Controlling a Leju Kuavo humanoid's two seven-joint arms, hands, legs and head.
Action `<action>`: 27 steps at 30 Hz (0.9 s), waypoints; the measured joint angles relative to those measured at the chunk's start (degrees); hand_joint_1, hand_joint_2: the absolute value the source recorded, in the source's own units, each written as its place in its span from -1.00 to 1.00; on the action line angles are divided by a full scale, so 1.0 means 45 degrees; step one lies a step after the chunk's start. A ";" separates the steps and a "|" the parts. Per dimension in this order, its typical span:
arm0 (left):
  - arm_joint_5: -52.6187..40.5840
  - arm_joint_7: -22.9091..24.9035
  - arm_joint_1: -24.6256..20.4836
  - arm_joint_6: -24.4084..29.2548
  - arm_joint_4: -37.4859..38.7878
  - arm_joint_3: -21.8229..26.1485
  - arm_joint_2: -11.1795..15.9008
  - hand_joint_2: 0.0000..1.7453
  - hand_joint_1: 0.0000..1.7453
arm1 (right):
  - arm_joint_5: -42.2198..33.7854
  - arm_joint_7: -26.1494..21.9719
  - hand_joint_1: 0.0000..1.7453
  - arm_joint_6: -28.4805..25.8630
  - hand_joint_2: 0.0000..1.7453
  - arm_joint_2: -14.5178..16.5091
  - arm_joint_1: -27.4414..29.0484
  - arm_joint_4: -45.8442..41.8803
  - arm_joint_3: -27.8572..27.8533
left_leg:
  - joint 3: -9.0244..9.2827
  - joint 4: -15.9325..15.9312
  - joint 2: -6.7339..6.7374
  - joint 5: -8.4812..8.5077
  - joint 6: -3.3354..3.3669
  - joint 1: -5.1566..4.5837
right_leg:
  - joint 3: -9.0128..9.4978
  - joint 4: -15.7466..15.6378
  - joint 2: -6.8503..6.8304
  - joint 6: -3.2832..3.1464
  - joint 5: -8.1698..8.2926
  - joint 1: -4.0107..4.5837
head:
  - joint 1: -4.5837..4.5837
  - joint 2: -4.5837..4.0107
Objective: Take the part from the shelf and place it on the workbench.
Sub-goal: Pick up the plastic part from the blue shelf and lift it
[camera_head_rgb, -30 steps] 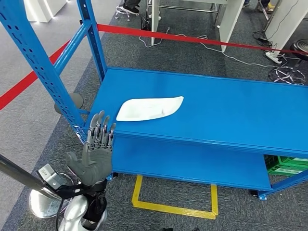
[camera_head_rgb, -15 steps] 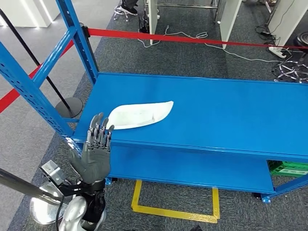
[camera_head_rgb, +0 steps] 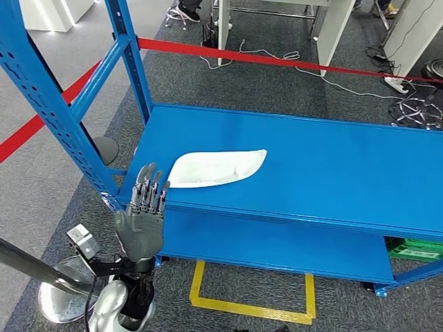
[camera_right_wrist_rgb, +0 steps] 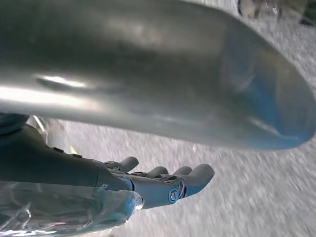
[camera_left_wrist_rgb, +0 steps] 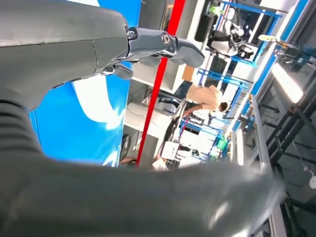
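Left hand [camera_head_rgb: 141,225] raised nearer white part [camera_head_rgb: 217,168], fingers apart

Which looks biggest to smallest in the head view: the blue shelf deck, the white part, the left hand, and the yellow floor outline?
1. Blue shelf deck
2. Yellow floor outline
3. White part and left hand: the part is longer, but their areas look alike and the hand is nearer the camera, so these two are left unranked.
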 joint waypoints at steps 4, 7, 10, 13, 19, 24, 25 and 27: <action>0.0116 0.0036 -0.0009 -0.0093 0.0022 -0.0004 0.0000 1.00 -1.00 | -0.0240 0.0086 -1.00 0.0274 -1.00 0.0000 -0.0042 0.0002 -0.0258 | 0.0149 0.0021 -0.0029 -0.0110 -0.0146 -0.0046 | 0.1402 -0.2921 -0.0006 -0.0105 0.1454 0.0002 | -0.0005 0.0000; 0.0126 0.0044 -0.0014 -0.0107 0.0024 -0.0006 0.0005 1.00 -1.00 | -0.0278 0.0104 -1.00 0.0307 -1.00 0.0000 -0.0056 0.0005 -0.0365 | 0.0174 -0.0017 -0.0038 -0.0107 -0.0343 -0.0069 | 0.1634 -0.3398 0.0028 -0.0303 0.1543 0.0048 | -0.0023 0.0000; 0.0126 0.0044 -0.0028 -0.0124 0.0023 -0.0008 0.0013 1.00 -1.00 | -0.0290 0.0115 -1.00 0.0308 -1.00 0.0000 -0.0051 0.0005 -0.0393 | -0.0012 0.0421 -0.0019 -0.0455 -0.0563 -0.0049 | 0.1687 -0.3491 0.0021 -0.0530 0.1591 -0.0016 | -0.0064 0.0000; 0.0128 0.0044 -0.0041 -0.0131 0.0049 -0.0010 0.0029 1.00 -1.00 | -0.0291 0.0112 -1.00 0.0308 -1.00 0.0000 -0.0066 0.0005 -0.0397 | -0.1141 0.2671 -0.0005 -0.1521 -0.0712 -0.0031 | 0.1706 -0.3510 0.0000 -0.0640 0.1574 -0.0050 | -0.0125 0.0000; 0.0178 0.0072 -0.0129 -0.0371 0.0075 -0.0023 0.0029 0.50 -1.00 | -0.0296 0.0222 -1.00 0.0467 1.00 0.0000 -0.0060 0.0005 -0.0568 | -0.0328 0.0795 0.0025 -0.0119 -0.0595 -0.0027 | 0.1753 -0.3473 0.0039 -0.0538 0.1502 -0.0007 | -0.0132 0.0000; 0.0006 -0.0007 -0.0265 -0.0544 0.0103 -0.0108 0.0024 -1.00 -1.00 | -0.0142 0.0570 -1.00 0.0563 1.00 0.0000 -0.0058 0.0005 -0.0589 | 0.0057 -0.0103 -0.0016 0.0044 -0.0427 -0.0030 | 0.1712 -0.3521 0.0020 -0.0589 0.1452 0.0066 | -0.0085 0.0000; -0.0010 -0.0015 -0.0297 -0.0545 0.0120 -0.0124 0.0024 -0.50 -1.00 | -0.0104 0.0641 -1.00 0.0588 1.00 0.0000 -0.0059 0.0005 -0.0591 | 0.0060 -0.0104 -0.0022 0.0040 -0.0412 -0.0040 | 0.1731 -0.3562 0.0017 -0.0615 0.1469 0.0064 | -0.0078 0.0000; -0.0039 -0.0027 -0.0370 -0.0533 0.0164 -0.0149 0.0024 0.50 -1.00 | -0.0041 0.0707 -1.00 0.0596 1.00 -0.0001 -0.0061 0.0005 -0.0592 | 0.0060 -0.0102 -0.0024 0.0035 -0.0357 -0.0056 | 0.1811 -0.3646 0.0019 -0.0488 0.1538 0.0054 | -0.0082 0.0000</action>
